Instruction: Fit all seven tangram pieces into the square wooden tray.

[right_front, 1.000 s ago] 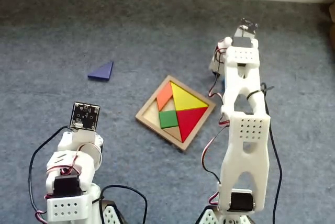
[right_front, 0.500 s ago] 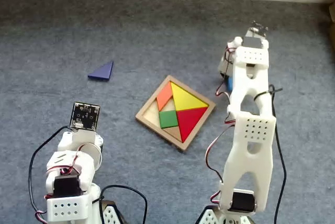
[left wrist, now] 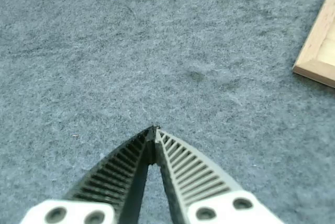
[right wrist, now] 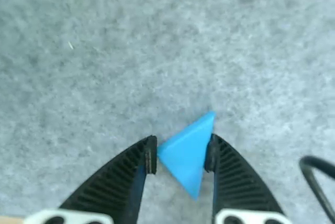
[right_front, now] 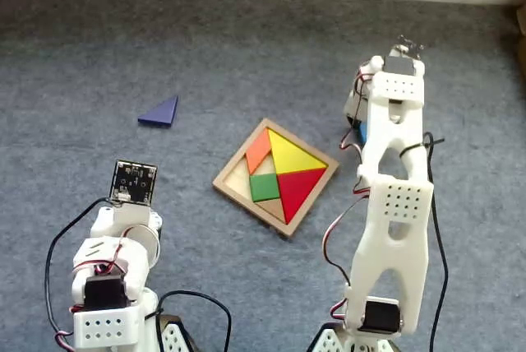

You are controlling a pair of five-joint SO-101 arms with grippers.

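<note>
Tray (right_front: 219,180) in the middle with five pieces (right_front: 292,157) in it, one triangle (right_front: 160,112) well apart to its left, second triangle (right wrist: 187,150) right of the tray, between the right gripper (right wrist: 181,153) fingers.

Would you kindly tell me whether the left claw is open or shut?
Shut: the left claw has its fingertips meeting with no gap in the left wrist view, above the carpet, holding nothing.

Nothing legible anywhere — the dark board (right_front: 134,182) perhaps bears marks, too small to read.
</note>
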